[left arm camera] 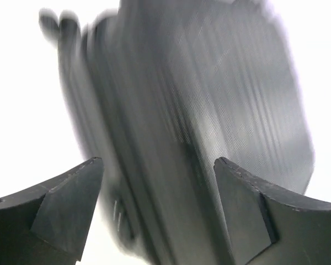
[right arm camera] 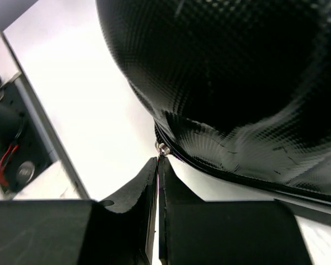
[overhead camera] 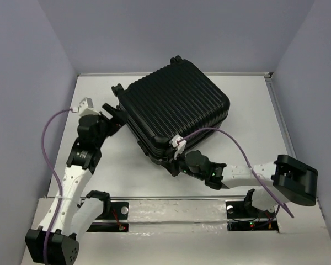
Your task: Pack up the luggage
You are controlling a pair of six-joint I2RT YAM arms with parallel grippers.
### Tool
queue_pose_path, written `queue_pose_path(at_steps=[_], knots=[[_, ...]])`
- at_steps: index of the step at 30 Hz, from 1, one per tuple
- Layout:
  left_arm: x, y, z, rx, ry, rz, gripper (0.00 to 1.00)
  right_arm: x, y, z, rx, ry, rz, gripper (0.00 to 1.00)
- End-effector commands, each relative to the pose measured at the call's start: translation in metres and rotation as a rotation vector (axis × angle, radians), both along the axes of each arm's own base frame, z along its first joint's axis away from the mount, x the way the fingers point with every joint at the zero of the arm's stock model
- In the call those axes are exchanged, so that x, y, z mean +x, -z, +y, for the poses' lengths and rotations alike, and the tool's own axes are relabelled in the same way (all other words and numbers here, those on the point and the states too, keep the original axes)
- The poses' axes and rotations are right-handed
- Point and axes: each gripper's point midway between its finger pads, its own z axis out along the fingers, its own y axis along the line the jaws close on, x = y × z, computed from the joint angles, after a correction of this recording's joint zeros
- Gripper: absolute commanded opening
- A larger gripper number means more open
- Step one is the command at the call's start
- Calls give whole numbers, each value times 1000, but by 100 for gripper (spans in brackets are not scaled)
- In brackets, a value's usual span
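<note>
Top external: looks like zipping the luggage (overhead camera: 176,113), lying closed mid-table. Pinching zipper pull (right arm camera: 163,148) with right gripper (right arm camera: 158,161); left gripper (left arm camera: 157,165) spread wide beside it. Next, probably: letting go of the pull.

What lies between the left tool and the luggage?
Nothing. In the top view the open left tool sits right at the luggage side, no object between; touching or not, I cannot tell. The blurred left wrist view shows only luggage ahead.
</note>
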Motion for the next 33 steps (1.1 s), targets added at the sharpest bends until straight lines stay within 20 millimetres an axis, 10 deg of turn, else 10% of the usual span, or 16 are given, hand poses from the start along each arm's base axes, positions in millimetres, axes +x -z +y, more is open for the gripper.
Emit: queue_pose_path(at_steps=[1,8,28,33], knots=[[27,-65,26,40,-37,-127,94,-42,-6,-13,33,-95,84,9],[95,-47,40,-63,-31,-35,94,-45,20,-58,-78,19,164,56],[195,-3,11,-341,51,76,75,-47,33,-89,-34,126,227,56],[197,-12,13,-361,36,33,42,-29,32,-100,-37,237,202,62]])
